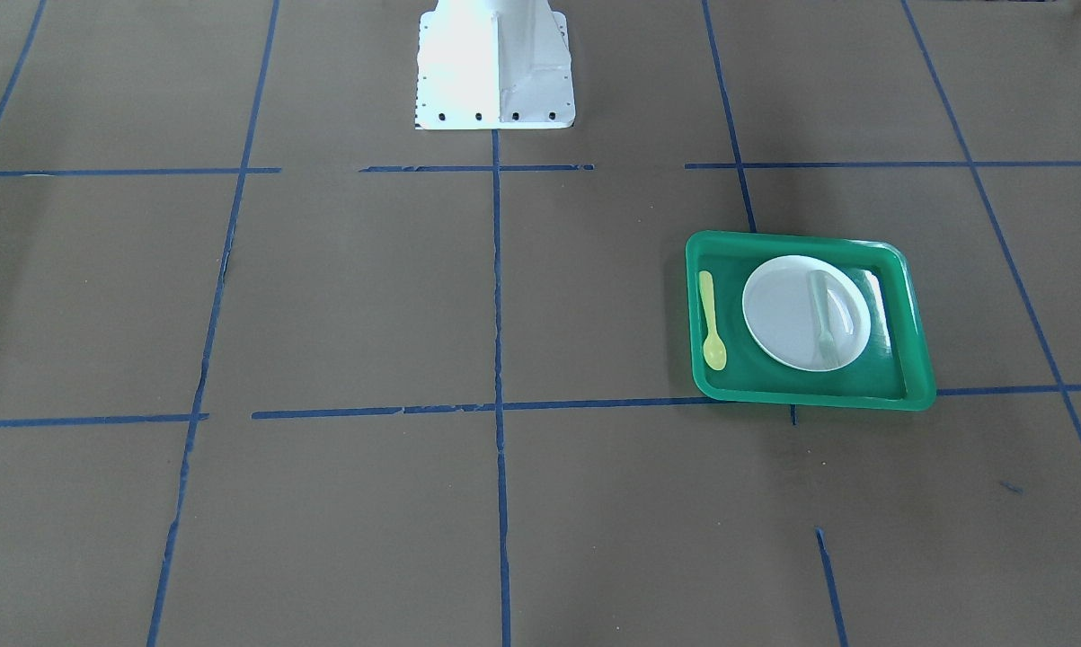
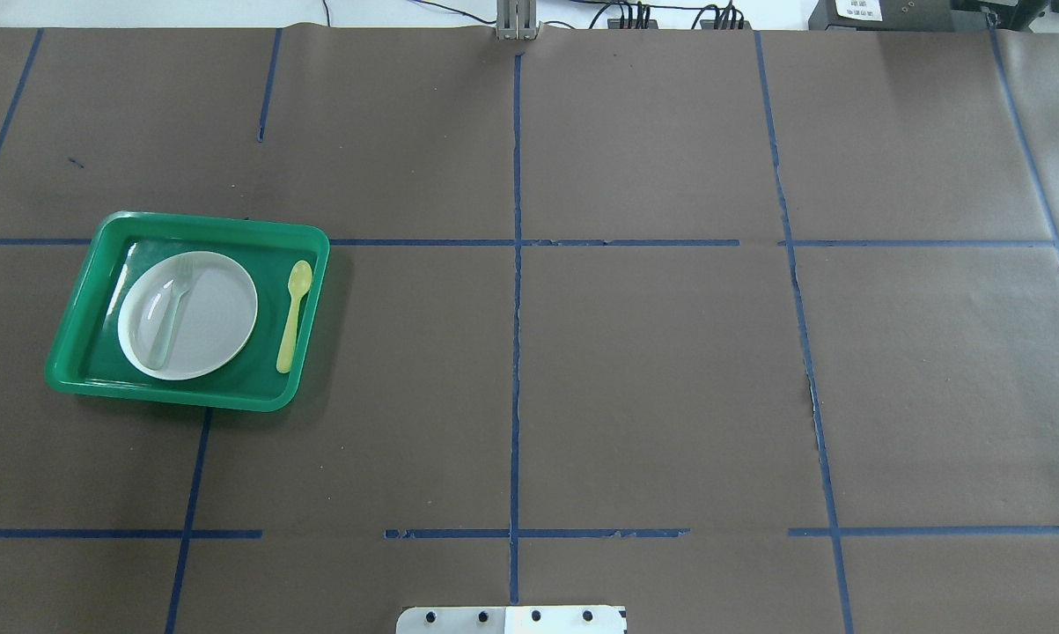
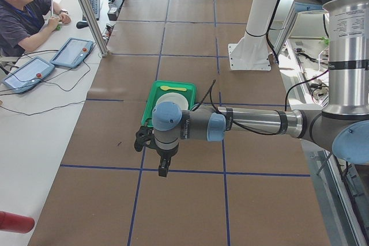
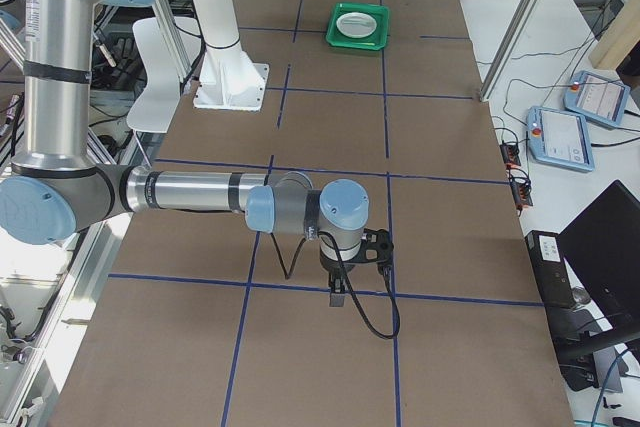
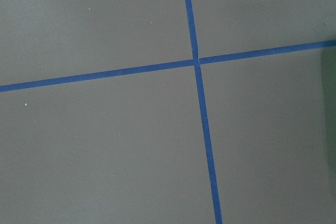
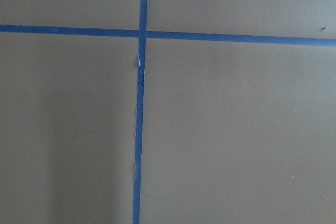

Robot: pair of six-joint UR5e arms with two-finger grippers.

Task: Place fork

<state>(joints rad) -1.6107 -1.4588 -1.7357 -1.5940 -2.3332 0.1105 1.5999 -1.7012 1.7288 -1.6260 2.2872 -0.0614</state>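
Currently, one fork (image 2: 170, 310), pale plastic, is lying on the left part of the white plate (image 2: 216, 313), tines pointing far. I am judging it already placed as part of a setting. The yellow spoon (image 2: 294, 315) is lying just right of the plate, and the green tray (image 2: 186, 219) is holding all three. The left gripper (image 3: 163, 170) and right gripper (image 4: 337, 297) are hanging over the taped table, and I cannot tell whether they are clenched or released.

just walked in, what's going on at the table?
Nothing is being handled at the moment. The fork lies on the white plate inside the green tray, and the yellow spoon lies beside the plate. The left gripper and right gripper hang above the table. They show only in the side views, so open or shut is unclear.
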